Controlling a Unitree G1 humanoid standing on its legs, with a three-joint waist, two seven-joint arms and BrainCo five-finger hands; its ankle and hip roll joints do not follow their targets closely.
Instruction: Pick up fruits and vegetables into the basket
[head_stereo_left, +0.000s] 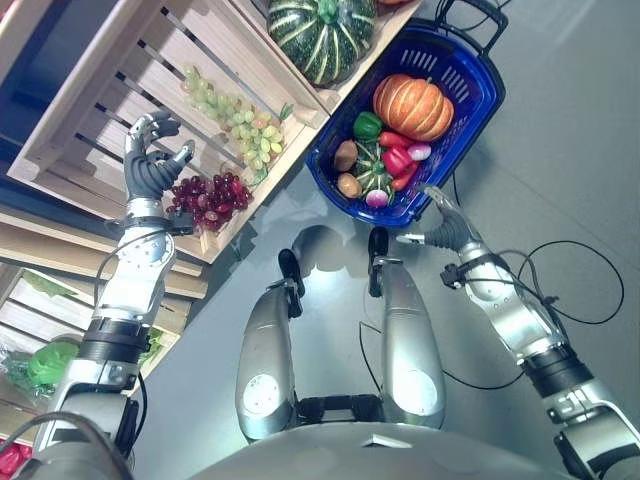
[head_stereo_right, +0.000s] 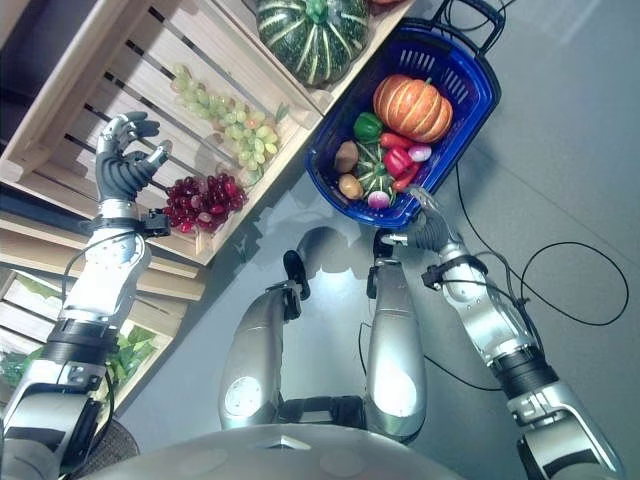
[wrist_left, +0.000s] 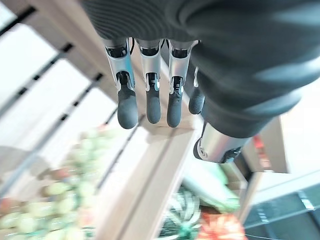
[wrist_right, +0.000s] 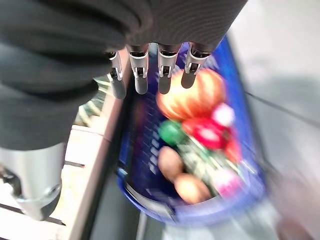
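In the left eye view, the left hand (head_stereo_left: 150, 160) is raised over the slatted wooden crate (head_stereo_left: 100, 90), its fingers loosely curled and holding nothing, just beside a bunch of dark red grapes (head_stereo_left: 207, 198); green grapes (head_stereo_left: 232, 118) lie further along the same crate, and a striped green squash (head_stereo_left: 320, 35) sits in the neighbouring compartment. The blue basket (head_stereo_left: 480, 95) stands on the floor against the crate, holding an orange pumpkin (head_stereo_left: 413, 106), a green pepper (head_stereo_left: 367, 125), a red pepper (head_stereo_left: 397, 160), a small striped squash (head_stereo_left: 374, 178) and two brown potatoes (head_stereo_left: 347, 170). The right hand (head_stereo_left: 440, 228) hovers near the basket's near rim, fingers spread and empty. In the left wrist view, the fingers (wrist_left: 127, 107) hang fairly straight above the crate's slats. In the right wrist view, the fingers (wrist_right: 141, 82) point straight toward the filled basket, holding nothing.
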